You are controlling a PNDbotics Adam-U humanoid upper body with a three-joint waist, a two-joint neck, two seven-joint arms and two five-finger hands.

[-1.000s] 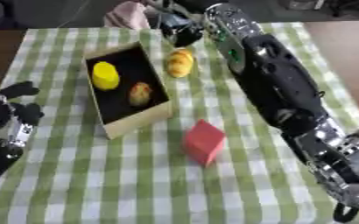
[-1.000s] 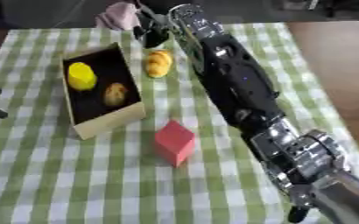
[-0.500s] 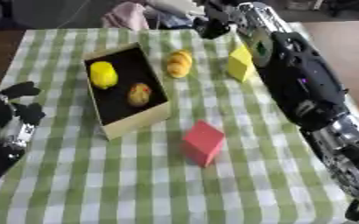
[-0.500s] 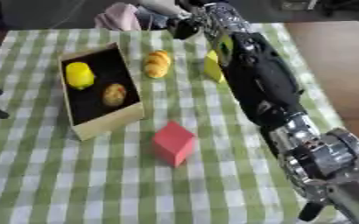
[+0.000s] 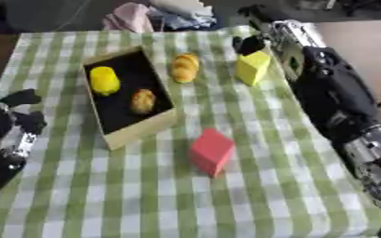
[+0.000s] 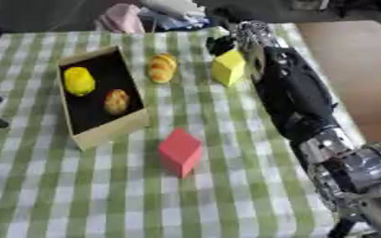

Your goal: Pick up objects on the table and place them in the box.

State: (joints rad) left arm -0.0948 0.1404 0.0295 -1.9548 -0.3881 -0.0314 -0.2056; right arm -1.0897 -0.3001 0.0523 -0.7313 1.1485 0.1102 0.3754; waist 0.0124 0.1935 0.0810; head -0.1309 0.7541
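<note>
A tan box [image 5: 137, 132] with a black inside lies at the left on the checked cloth. It holds a yellow object [image 5: 104, 80] and a brownish-yellow one [image 5: 143, 101]. A croissant-like bread [image 5: 185, 67] lies just right of the box. A yellow block [image 5: 252, 68] stands further right. A red block [image 5: 211, 151] sits nearer me, in the middle. My right arm reaches in from the right, and its hand [image 5: 249, 44] is just beyond the yellow block, close above its far edge. My left hand [image 5: 13, 132] hovers open at the lower left, fingers level, holding nothing.
The green-and-white checked cloth [image 5: 145, 200] covers the table. Pink and pale clothing [image 5: 130, 16] is piled at the far edge. Bare brown surface [image 6: 348, 42] shows to the right of the cloth. My right forearm [image 6: 295, 97] lies along the cloth's right side.
My right arm has swung to the right, uncovering the yellow block. Its hand has moved from behind the bread to just behind that block. The left hand has stayed put.
</note>
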